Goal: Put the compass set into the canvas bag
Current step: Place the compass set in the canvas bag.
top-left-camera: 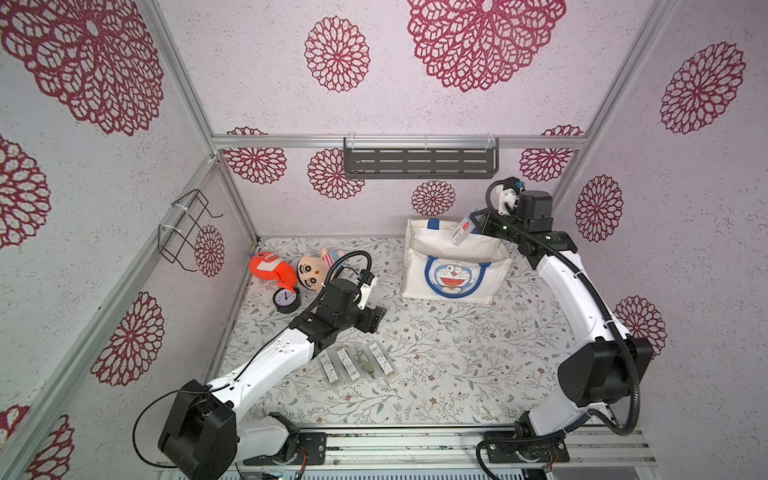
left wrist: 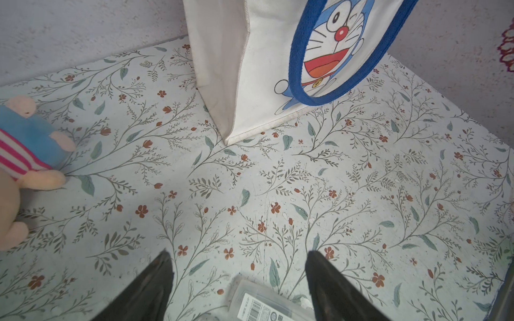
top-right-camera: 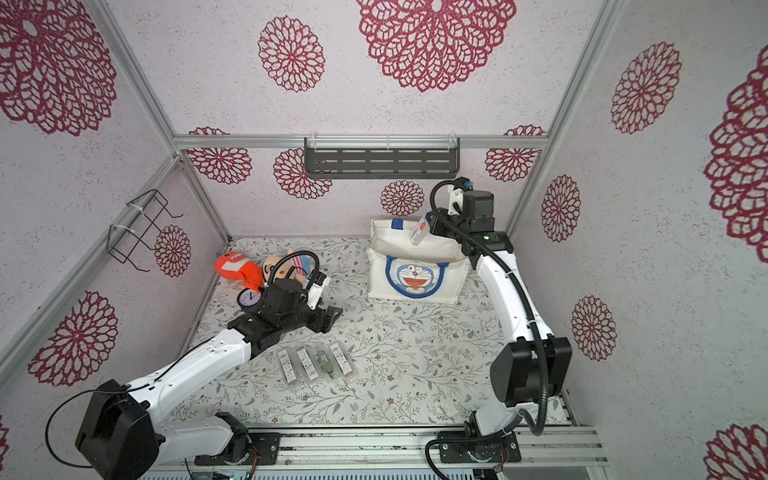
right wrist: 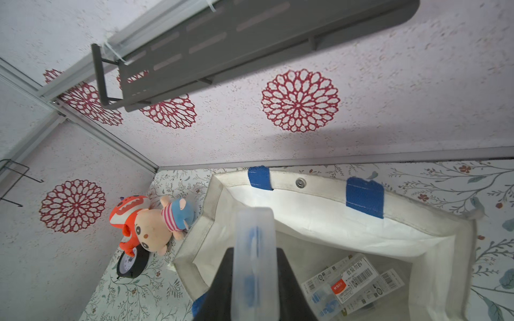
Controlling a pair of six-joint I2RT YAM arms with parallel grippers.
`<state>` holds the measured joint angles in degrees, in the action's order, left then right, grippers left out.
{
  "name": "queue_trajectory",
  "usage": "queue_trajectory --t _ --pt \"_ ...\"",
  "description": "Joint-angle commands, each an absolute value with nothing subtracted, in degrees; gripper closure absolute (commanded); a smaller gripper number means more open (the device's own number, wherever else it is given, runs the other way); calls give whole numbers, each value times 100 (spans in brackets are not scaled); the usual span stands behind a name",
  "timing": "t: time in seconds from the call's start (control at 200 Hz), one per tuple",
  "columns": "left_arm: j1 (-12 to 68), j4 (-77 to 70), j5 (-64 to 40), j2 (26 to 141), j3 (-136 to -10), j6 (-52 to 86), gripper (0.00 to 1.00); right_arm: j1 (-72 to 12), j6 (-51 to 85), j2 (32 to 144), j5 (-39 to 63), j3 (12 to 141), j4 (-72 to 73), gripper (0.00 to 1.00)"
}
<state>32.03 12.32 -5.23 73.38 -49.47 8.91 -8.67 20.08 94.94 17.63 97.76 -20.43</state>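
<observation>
Left claw (top-left-camera: 378, 319) hangs with jaws apart over the floral tabletop (top-left-camera: 457, 353), four boxed compass sets (top-left-camera: 356, 365) just on the near side of it. Right claw (top-left-camera: 473, 224) is clamped on a clear compass set case (top-left-camera: 462, 232), directly above the open canvas bag (top-left-camera: 415, 278), which holds two more cases (right wrist: 353, 280).

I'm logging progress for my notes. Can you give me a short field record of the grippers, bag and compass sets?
right gripper: shut on a compass set, over the open canvas bag
left gripper: open, empty, above the table
inside bag: at least two packed sets
on table: four loose sets in a row
</observation>
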Motion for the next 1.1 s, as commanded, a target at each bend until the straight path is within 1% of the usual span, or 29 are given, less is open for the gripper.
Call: queue_trajectory --t 0.0,0.495,0.826,0.951,1.096 --pt "3139 1097 -542 7290 -4836 1058 21 -894 1847 9797 1614 9888 -2105 100" --pt "3099 1415 -376 7387 -4755 1491 21 -1187 1626 10758 1212 9775 -2276 100" --pt "3067 1529 -265 7479 -4821 1632 21 -1292 1586 11039 1110 9534 -2248 100" --pt "3059 1533 -254 7488 -4825 1667 21 -1292 1551 11039 1025 9415 -2233 89" --pt "3050 1552 -208 7531 -4851 1734 21 -1292 1507 11033 974 9376 -2250 68"
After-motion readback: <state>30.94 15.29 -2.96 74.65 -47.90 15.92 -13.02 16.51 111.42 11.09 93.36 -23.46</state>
